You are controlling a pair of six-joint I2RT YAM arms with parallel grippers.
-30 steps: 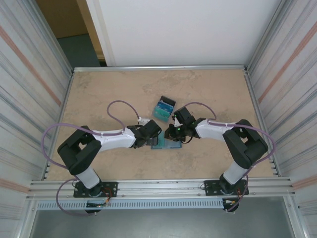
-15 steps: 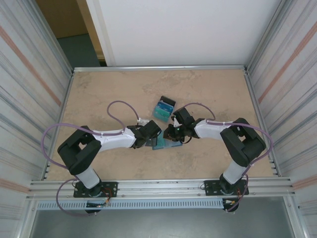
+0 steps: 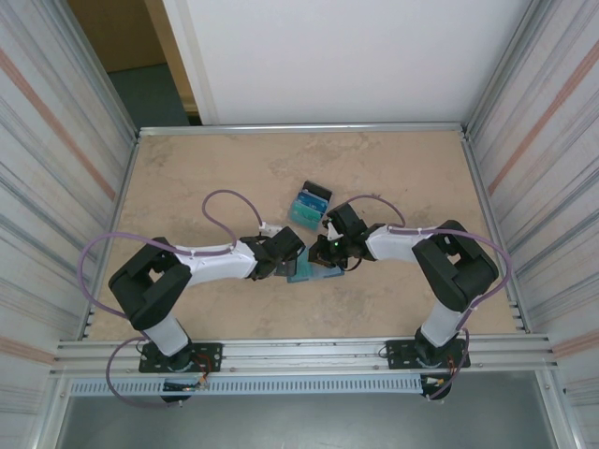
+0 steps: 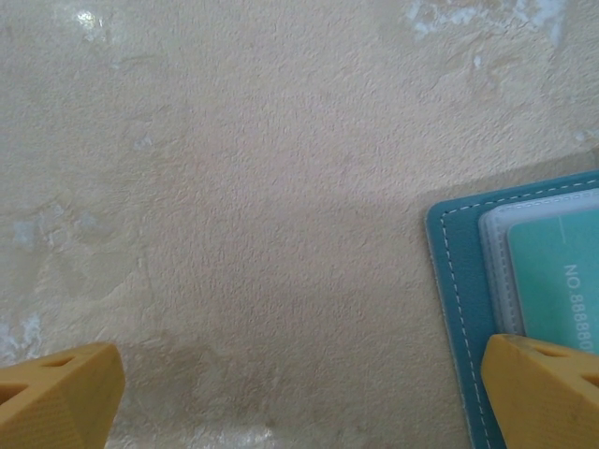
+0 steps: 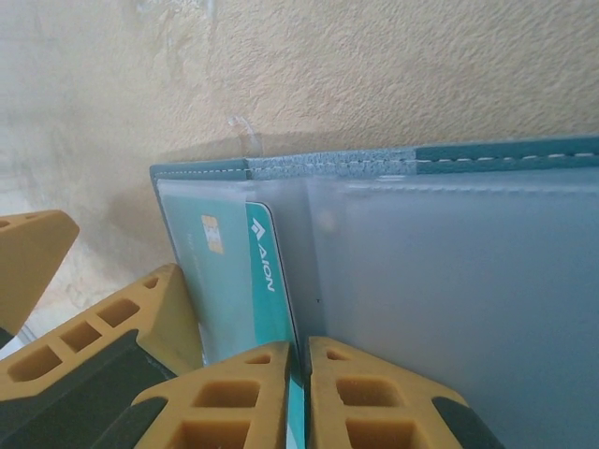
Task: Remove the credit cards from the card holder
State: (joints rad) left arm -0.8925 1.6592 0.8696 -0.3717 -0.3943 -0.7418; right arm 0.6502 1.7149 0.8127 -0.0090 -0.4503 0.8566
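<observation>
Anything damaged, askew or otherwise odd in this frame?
Only a small thing: a thin clear strand curls up from the stitched edge of the card holder, like a loose fray. The right gripper reaches for a teal credit card normally.

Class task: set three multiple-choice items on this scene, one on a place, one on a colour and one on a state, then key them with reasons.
1. Where does the card holder lie?
A. against the back wall
B. between the left claw and the right claw
C. on top of an arm

2. What colour is its stitched border?
A. teal
B. red
C. black

3. How is the left claw?
A. shut on a card
B. shut on nothing
C. open

Key: 1 B, the top view shows it between them. 2 A, both wrist views show a teal edge. 3 C, its jaws stand wide apart.
</observation>
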